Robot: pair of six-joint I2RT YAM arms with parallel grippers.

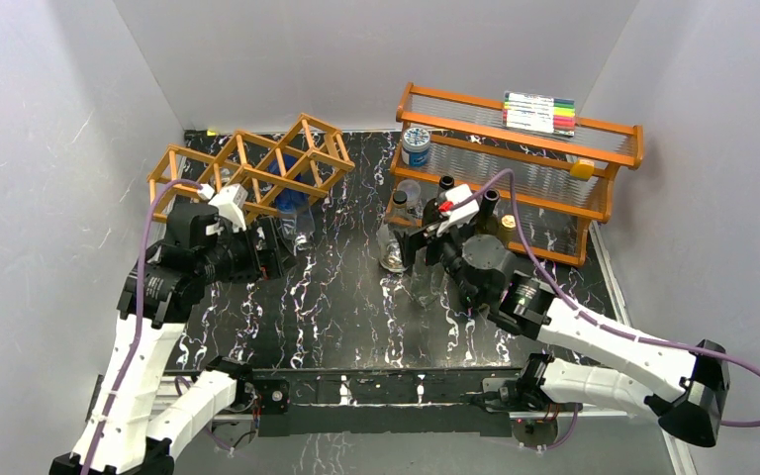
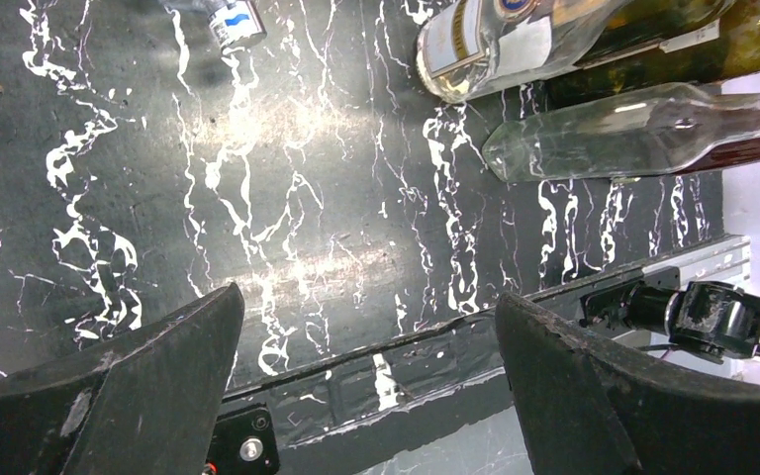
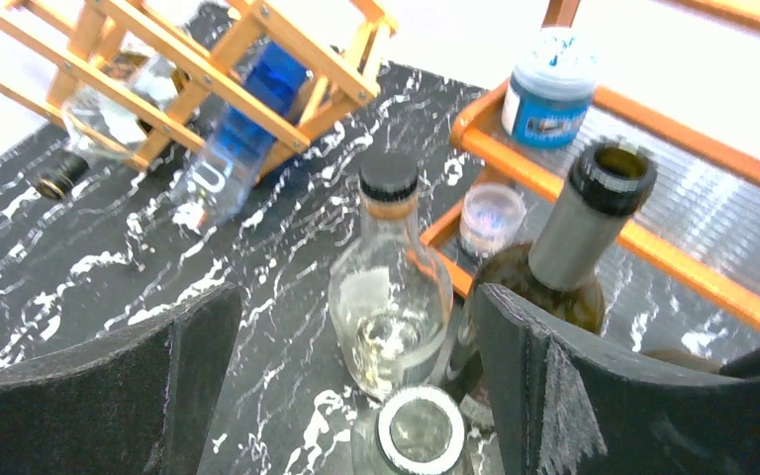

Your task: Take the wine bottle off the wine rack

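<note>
Closest, the wine bottle (image 3: 418, 435) (clear glass, only its open mouth shows) stands on the table (image 3: 89, 257) between the right hand's (image 3: 356, 317) wide-spread fingers, ungripped and well apart from the wine rack (image 1: 275, 158). Raise that hand straight up so neither finger clips the neck. Its wrist is held nearly level. The left hand (image 2: 368, 297) hovers open and empty near the rack.

Orange-brown wine rack (image 1: 257, 166), blue bottle (image 3: 257, 99), black white-veined table (image 1: 346, 292), orange shelf (image 3: 653, 247)
</note>
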